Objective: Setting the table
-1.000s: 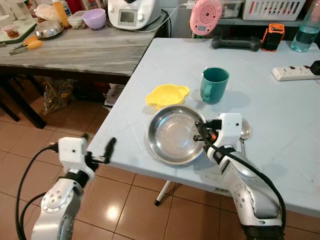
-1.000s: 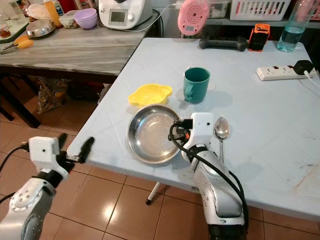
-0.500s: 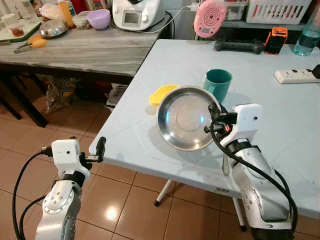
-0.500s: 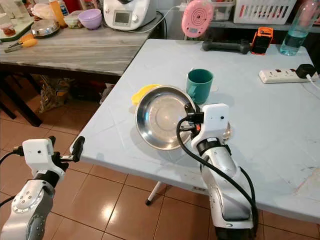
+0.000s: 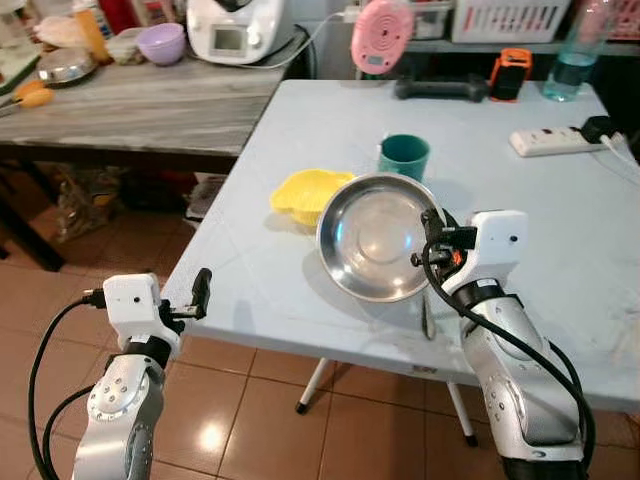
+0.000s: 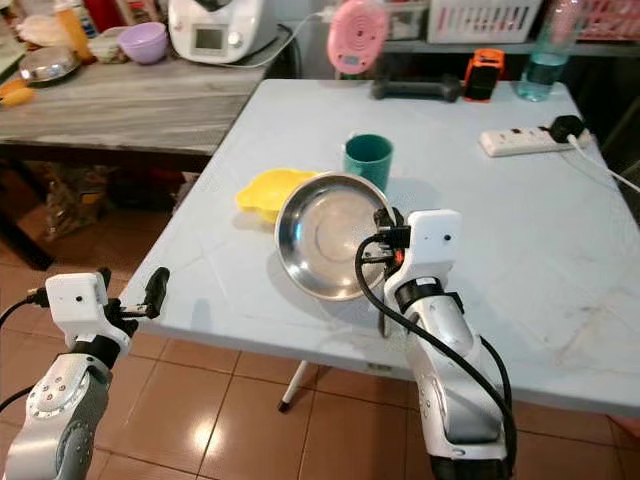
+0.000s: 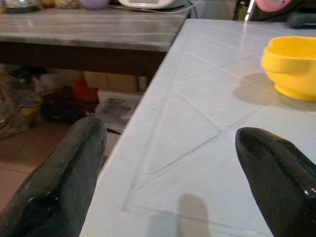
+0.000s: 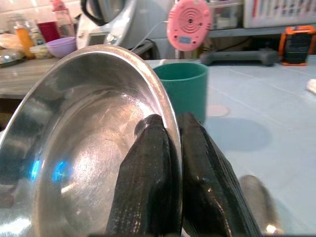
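Terracotta floor tiles [image 5: 250,420] run beneath a pale blue worktop [image 5: 330,110] in a home kitchen. Nearest the camera, the left pincer [image 5: 201,292] hangs off the worktop's near corner, fingers spread around nothing; the left wrist view looks between those fingers [image 7: 59,177] across bare worktop to a yellow bowl [image 7: 291,66]. The right pincer [image 5: 433,236] pinches the rim of a round steel plate [image 5: 375,235], holding it tilted up off the worktop with its shiny hollow facing the camera. The right wrist view shows what the head views cannot: one finger [image 8: 148,182] pressed inside the rim, the other behind it. A spoon [image 5: 427,315] lies on the worktop just below the plate. Behind the plate stand the yellow bowl, whose visible inside looks empty, and a green mug [image 5: 404,157], its contents out of sight. Farther back sit a power strip [image 5: 548,141], a pink round gadget [image 5: 381,35] and a water bottle [image 5: 565,55]. A purple bowl [image 5: 161,43] rests on the grey wooden side worktop [image 5: 140,100].
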### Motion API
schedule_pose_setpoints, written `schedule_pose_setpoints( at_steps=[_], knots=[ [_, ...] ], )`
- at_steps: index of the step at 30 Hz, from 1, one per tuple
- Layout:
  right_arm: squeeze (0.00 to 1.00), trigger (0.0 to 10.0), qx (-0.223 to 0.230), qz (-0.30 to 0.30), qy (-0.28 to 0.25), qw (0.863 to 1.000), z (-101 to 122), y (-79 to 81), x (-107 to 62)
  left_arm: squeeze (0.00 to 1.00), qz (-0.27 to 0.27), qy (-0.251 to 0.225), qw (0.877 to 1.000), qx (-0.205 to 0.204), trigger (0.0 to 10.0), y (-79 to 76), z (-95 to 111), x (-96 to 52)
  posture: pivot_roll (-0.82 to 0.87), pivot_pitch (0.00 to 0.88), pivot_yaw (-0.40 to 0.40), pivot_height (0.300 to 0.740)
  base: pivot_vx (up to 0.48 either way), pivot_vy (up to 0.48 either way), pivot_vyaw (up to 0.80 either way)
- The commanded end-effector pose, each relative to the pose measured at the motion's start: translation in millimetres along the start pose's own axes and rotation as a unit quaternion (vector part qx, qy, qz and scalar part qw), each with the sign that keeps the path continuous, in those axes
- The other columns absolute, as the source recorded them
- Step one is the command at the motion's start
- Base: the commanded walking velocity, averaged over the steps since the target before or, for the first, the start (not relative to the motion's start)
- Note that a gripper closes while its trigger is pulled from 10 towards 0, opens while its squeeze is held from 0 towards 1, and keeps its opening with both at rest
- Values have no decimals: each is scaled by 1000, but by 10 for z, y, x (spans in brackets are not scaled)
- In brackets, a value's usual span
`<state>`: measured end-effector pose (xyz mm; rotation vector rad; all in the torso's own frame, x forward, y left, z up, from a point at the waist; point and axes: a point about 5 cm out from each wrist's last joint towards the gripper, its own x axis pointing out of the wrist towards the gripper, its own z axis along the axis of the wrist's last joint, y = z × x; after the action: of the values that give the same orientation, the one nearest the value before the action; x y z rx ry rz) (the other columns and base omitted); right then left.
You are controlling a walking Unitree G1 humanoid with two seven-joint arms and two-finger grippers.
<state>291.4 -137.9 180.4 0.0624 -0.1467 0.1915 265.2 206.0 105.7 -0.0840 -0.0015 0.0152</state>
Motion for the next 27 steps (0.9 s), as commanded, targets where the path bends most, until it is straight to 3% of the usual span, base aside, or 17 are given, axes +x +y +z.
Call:
schedule_pose_setpoints(
  at_steps=[1,20,27],
  knots=[
    [0,10000,0,10,-20,1000,78,33,-11,0,13,6,1000,-2,10000,62,-24,0,-187,88,92,740,0,0,0],
    [0,10000,-1,12,-17,1000,31,84,9,0,21,5,1000,5,10000,143,-13,4,-165,91,97,740,0,42,0],
    [0,10000,0,12,-13,1000,16,95,15,0,17,7,1000,5,10000,130,-26,-11,-162,93,100,740,0,326,-749]
  ],
)
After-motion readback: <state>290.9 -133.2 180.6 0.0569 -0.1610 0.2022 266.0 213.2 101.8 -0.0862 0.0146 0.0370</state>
